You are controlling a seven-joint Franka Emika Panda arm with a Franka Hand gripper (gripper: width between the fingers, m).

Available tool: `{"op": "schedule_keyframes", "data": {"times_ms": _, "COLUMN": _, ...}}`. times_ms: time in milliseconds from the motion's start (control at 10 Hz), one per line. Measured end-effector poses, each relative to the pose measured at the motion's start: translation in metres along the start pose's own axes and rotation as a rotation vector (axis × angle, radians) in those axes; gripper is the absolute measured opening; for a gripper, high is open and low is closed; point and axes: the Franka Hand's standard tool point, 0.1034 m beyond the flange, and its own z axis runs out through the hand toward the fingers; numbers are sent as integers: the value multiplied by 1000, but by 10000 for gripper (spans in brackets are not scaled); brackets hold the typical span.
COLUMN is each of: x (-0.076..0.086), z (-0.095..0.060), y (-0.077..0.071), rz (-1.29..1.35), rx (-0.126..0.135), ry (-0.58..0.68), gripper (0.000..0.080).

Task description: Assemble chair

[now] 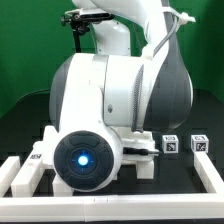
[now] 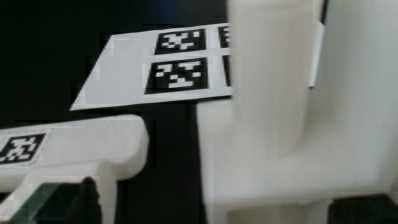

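The white blocky plastic chair part (image 2: 75, 150) with a tag is lying on the black table (image 2: 39, 45) beside the thin white marker board (image 2: 116, 88), looking light, stiff, kinda slick, so I'm thinking pinch its flat sides; I'm not seeing the gripper well enough to tell how open it is.

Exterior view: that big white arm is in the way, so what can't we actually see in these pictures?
Table: middle blocked by the arm, exterior view.
Gripper: behind the arm in the exterior view; no clear fingers in the wrist view.
Tall chair part: cut off by the wrist view's edges, blurred.
Cubes: tags too small to read, exterior view.
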Motion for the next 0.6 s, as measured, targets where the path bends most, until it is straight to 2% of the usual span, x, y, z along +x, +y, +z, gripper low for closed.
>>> {"op": "schedule_keyframes", "data": {"times_ms": 300, "x": 2, "z": -1, "y": 0, "rz": 0, "rx": 0, "ry": 10, "gripper": 649}}
{"op": "schedule_keyframes", "data": {"times_ms": 400, "x": 3, "z": -7, "y": 0, "rz": -1, "rx": 3, "ry": 41, "gripper": 649}}
{"op": "schedule_keyframes", "data": {"times_ms": 600, "x": -7, "z": -24, "y": 5, "rz": 0, "rx": 13, "ry": 64, "gripper": 649}}
